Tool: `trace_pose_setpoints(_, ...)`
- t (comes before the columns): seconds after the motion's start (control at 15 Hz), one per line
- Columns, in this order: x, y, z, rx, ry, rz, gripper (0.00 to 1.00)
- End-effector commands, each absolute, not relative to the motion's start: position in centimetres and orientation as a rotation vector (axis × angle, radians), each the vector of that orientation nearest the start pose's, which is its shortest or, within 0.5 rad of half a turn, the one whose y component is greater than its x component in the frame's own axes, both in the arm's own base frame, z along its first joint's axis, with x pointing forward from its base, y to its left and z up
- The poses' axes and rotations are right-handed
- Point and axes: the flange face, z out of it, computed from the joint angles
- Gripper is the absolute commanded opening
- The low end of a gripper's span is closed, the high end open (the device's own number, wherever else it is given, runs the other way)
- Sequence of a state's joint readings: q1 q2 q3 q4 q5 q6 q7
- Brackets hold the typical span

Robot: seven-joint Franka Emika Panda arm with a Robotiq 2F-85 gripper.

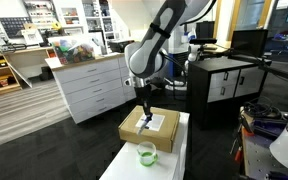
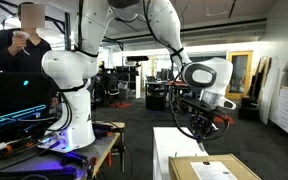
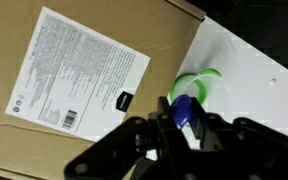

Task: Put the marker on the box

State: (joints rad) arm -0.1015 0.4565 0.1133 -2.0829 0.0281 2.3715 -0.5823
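We have the tool [image 3: 187, 127] clamped narrow around the marker [image 3: 187, 110], its blue tip poking out between the dark fingers [image 3: 144, 138]. It hangs just past the edge of the cardboard box [image 3: 24, 150], off to one side of the white label [image 3: 79, 70]. The marker isn't touching the box top. Past the box edge, a translucent green cup [image 3: 202, 85] stands on the white bench [image 3: 249, 80]. White cabinets [image 1: 94, 88] sit farther back in an exterior view.

Box [image 3: 29, 150] matt brown cardboard, white paper label [image 3: 79, 72]; cup [image 3: 200, 82] translucent green plastic.
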Motion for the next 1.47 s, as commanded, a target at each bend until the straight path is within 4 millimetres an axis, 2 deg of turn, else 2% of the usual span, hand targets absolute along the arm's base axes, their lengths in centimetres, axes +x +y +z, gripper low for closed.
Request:
trace_pose_setpoints(0.0,57.4,-0.7,21.4,-2.992,-0.741,0.125,0.06)
trace_pose_setpoints(0.27,57.8,-2.5,21.6,-3.058,-0.620,-0.018,0.06)
trace_pose_setpoints(0.6,56.5,-3.9,20.6,-3.148,-0.499,-0.229,0.06)
trace_pose_setpoints(1.0,52.7,-4.5,17.7,-3.165,-0.380,-0.195,0.07)
trace_pose_setpoints(1.4,49.7,-3.8,15.3,-3.156,-0.371,-0.114,0.07)
